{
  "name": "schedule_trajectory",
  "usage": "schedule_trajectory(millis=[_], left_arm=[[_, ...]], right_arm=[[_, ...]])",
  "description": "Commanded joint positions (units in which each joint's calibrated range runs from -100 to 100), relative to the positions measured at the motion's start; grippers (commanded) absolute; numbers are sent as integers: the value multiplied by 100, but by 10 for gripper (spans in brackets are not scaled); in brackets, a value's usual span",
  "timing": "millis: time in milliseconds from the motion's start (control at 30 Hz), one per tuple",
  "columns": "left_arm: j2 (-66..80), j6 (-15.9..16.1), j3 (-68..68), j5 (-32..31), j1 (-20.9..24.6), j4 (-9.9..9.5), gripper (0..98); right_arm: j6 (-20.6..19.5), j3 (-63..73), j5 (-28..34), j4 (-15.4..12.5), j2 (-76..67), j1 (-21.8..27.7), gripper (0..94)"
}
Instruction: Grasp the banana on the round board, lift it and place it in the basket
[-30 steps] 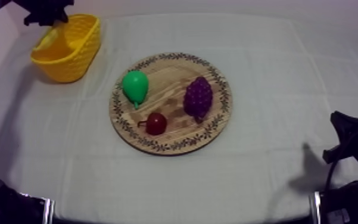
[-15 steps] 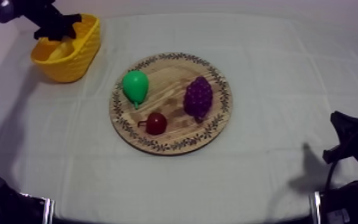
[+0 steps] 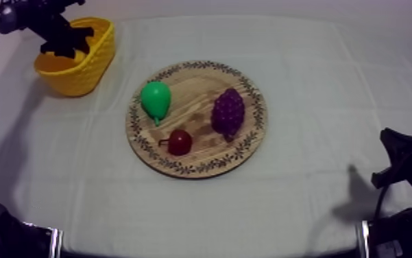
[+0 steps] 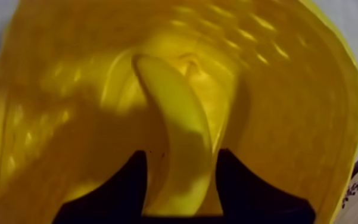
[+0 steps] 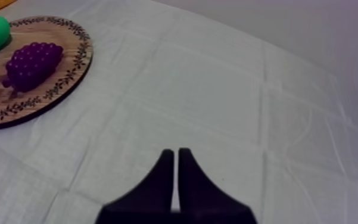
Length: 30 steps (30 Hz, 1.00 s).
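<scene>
The table [image 3: 318, 82] under its grey-white cloth carries the wooden board [image 3: 196, 103] in the middle, and on it lie only a pear [image 3: 155, 99], a bunch of grapes [image 3: 228, 113] and a small red fruit [image 3: 179, 142]. The yellow basket [image 3: 88, 68] stands at the far left, well apart from the board. The banana [image 4: 178, 137] is inside this basket, low between its walls, and the left gripper [image 4: 181, 156] is opening around it with one black finger at each side. I judge that the step in hand is the release. To do it well, the jaws should open only when the banana is near the basket floor, so that it does not bounce out. After that the arm should rise straight up, because a sideways pull may catch the rim and tip the light basket. The right gripper [image 5: 176, 152] rests over bare cloth beside the board, its jaws pressed together on nothing, and it has no need to move.
</scene>
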State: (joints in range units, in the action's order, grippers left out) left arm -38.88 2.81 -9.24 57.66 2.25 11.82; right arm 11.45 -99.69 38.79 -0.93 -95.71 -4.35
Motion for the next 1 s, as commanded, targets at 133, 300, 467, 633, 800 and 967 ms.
schedule_trajectory(millis=[133, 300, 467, 633, 800, 967], left_arm=[[118, 35, 24, 1, -42, 14, 501], [349, -29, 52, 59, -69, -13, 355], [796, -118, 187, 82, -81, -48, 221], [1473, -212, 518, -16, -61, -99, 84], [2568, -107, 1405, -570, -19, -66, 15], [4148, 0, 2704, -1401, -51, -127, 4]], right_arm=[[0, 3, 0, 2, -5, -1, 3], [0, 3, 0, 2, -5, -1, 3], [0, 3, 0, 2, -5, -1, 3], [0, 3, 0, 2, -5, -1, 3], [0, 3, 0, 2, -5, -1, 3], [0, 3, 0, 2, -5, -4, 3]])
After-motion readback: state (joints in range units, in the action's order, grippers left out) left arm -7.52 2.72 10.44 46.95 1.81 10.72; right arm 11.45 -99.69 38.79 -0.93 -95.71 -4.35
